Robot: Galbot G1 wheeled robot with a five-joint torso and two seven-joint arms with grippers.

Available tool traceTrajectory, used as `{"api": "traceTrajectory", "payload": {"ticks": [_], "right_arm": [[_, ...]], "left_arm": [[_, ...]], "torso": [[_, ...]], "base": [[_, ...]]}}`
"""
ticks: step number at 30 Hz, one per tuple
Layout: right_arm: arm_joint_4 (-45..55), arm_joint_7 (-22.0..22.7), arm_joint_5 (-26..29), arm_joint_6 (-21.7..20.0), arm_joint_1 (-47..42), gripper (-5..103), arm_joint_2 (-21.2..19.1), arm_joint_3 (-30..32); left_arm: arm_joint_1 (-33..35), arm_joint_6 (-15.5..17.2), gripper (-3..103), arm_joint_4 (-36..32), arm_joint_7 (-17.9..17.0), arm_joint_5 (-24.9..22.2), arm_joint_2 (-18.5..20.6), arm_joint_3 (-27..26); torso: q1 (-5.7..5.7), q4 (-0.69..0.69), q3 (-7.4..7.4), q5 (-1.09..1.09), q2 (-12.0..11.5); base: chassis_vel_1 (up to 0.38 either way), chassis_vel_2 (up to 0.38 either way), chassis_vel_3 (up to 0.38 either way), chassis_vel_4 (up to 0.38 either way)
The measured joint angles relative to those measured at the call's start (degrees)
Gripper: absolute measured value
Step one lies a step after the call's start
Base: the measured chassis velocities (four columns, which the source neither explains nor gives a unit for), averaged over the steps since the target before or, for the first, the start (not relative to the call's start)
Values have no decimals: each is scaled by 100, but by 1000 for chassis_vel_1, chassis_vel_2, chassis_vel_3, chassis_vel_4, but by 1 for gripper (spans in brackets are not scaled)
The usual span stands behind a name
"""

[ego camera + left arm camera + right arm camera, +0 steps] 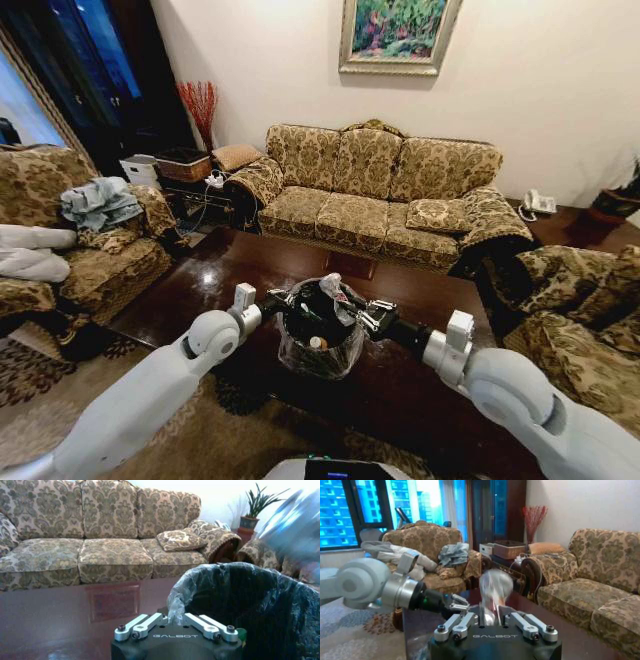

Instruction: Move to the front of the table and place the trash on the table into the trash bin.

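the round black trash bin (318,345), lined with crinkly clear plastic, stands on the glossy dark brown bench (400,390). the left claw (274,299) is clamped on the bin's rim. the right claw (368,316), over the opposite rim, is letting go of a blurred silvery can (495,588). beyond stands a floral brocade sofa (370,190).

A floral sofa (375,190) lines the pale wall (530,100) beneath a framed painting (397,33); patterned armchairs (75,240) flank a rug (45,375).
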Motion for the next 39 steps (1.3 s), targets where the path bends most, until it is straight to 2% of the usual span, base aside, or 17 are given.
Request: {"api": "traceTrajectory", "payload": {"ticks": [1,3,4,6,7,8,10,11,12,15,16,18,19,20,23,27,39], "right_arm": [[0,0,0,0,0,26,0,0],[-20,53,-20,38,-11,37,21,0],[-30,71,-21,55,-8,37,27,-3],[-45,112,-21,79,7,48,35,-8],[-45,112,-21,79,7,48,35,-8],[-41,136,-19,88,6,54,35,-5],[2,304,14,119,-7,65,46,99],[2,304,14,119,-7,65,46,99],[38,440,27,188,-32,70,78,167],[179,1077,-58,365,-180,80,340,445],[179,1077,-58,365,-180,80,340,445],[205,1404,-300,381,-351,91,696,715],[205,1404,-300,381,-351,91,696,715],[215,1453,-387,339,-462,96,897,875],[289,1561,-637,190,-784,100,1395,1141],[352,1620,-937,135,-997,100,1659,1123],[305,1385,-1326,81,-1261,100,1805,1061]], "left_arm": [[0,0,4,0,0,0,0,0],[40,6,4,-41,-3,11,-7,0],[50,7,4,-54,-5,16,-8,0],[54,13,4,-82,-14,22,-8,-10],[54,13,4,-82,-14,22,-8,-10],[54,17,4,-91,-22,22,-8,-20],[83,20,4,-111,-54,52,-12,-76],[83,20,4,-111,-54,52,-12,-76],[130,9,4,-117,-75,120,-26,-119],[413,-119,4,-167,-79,677,-123,-352],[413,-119,4,-167,-79,677,-123,-352],[707,-196,4,-320,-46,1214,-240,-558],[707,-196,4,-320,-46,1214,-240,-558],[843,-206,4,-454,-37,1420,-304,-652],[1033,-219,4,-782,-20,1631,-428,-838],[1111,-239,4,-941,-29,1664,-469,-962],[1281,-351,4,-1014,-33,1766,-536,-1140]], "torso": [[0,0,0,0,0],[0,0,0,0,0],[0,0,0,0,0],[0,0,0,0,0],[0,0,0,0,0],[0,0,0,0,0],[0,0,0,0,0],[0,0,0,0,0],[0,0,0,0,0],[0,0,0,-1,0],[0,0,0,-1,0],[0,1,0,-1,1],[0,1,0,-1,1],[0,2,0,-1,1],[-1,0,-1,-1,2],[-1,-1,-1,-1,2],[0,0,-1,-1,2]], "base": [[0,0,0,0],[0,0,0,0],[0,0,0,0],[0,0,0,0],[0,0,0,0],[0,0,0,0],[0,0,0,0],[0,0,0,0],[0,0,0,0],[0,0,0,0],[0,0,0,0],[0,0,0,0],[0,0,0,0],[0,0,0,0],[0,0,0,0],[0,0,0,0],[85,80,-72,-79]]}}
